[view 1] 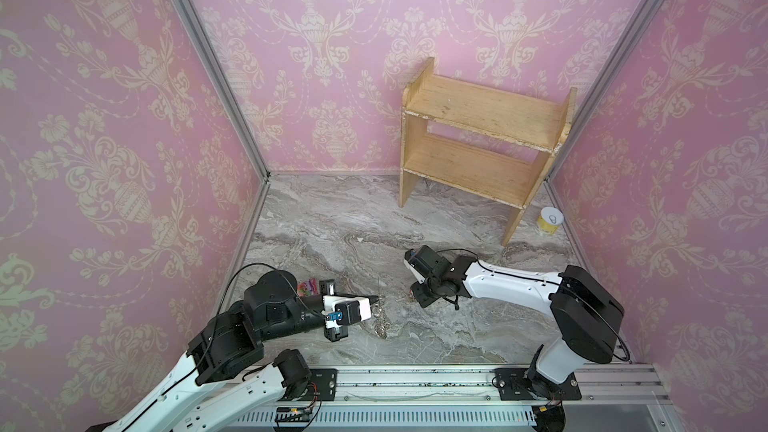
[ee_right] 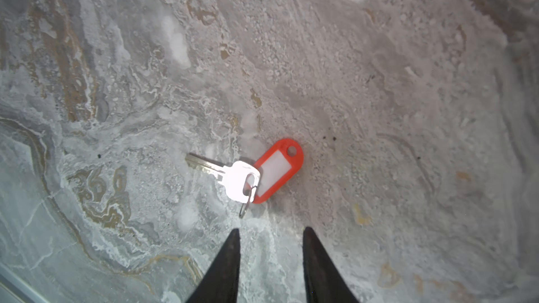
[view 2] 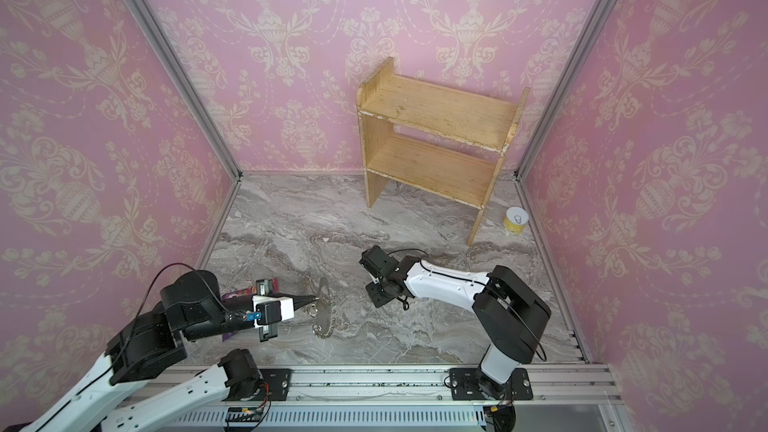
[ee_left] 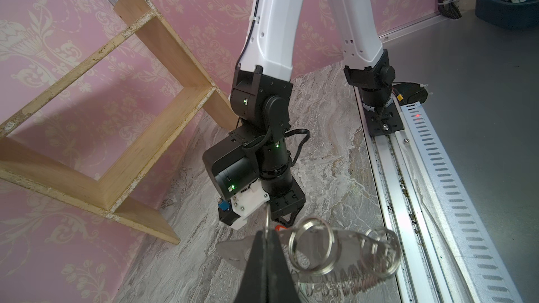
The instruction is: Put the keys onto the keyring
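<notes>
One view with whole keys (ee_right: 236,176); right wrist

Probably a robotics lab cell: pink wallpapered panels (view 1: 332,56) in aluminium framing (view 1: 210,64), marble-print bench (view 1: 332,222), mounting rail (view 1: 415,380) at 6 o'clock.

One key (ee_right: 223,174), one red tag (ee_right: 278,170), one keyring (ee_left: 350,243), one wooden shelf (view 1: 478,114), one yellow can (view 1: 551,222).

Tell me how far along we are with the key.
Done: left pincer is shut on the keyring. In hand: right pincer, open, hovers over the key lying on the marble. Remaining: grasp the key, thread it onto the keyring.
</notes>
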Controlling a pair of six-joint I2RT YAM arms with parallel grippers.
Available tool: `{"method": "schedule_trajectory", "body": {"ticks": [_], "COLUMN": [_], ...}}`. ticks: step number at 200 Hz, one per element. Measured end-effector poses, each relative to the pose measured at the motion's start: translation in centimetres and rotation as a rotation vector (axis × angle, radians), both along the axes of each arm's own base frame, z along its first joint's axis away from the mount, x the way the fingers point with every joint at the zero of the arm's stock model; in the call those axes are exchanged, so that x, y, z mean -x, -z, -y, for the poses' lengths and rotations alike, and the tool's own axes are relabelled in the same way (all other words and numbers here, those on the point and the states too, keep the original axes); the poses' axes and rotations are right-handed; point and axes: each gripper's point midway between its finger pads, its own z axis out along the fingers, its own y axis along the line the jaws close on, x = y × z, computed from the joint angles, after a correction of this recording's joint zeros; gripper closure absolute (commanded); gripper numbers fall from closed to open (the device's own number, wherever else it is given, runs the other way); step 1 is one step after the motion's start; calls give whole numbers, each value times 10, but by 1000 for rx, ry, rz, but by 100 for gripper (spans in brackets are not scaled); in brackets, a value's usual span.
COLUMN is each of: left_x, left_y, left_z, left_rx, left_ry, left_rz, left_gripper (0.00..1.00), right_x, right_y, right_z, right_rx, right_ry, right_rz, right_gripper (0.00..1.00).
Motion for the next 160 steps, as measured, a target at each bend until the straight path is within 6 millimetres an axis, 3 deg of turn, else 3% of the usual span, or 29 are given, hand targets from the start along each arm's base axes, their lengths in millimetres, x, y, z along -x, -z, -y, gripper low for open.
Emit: {"method": "schedule_trajectory", "body": {"ticks": [24,82,160], "left_x": [0,3,4], "left_y": [0,0,0], "left_z": [0,-4,-5], "left_rx": [0,2,2], "left_ry": [0,0,0], "left_rz": [0,2,1], "left_gripper": [100,100,100], "right_x": [11,-3,-2], "right_y": [5,-3,3], "right_z": [-4,-22,-21], "right_rx": [-25,-139,-144], "right_ry": [63,176,241], "right_rz": [16,55,28], "right_gripper": [62,66,71]}}
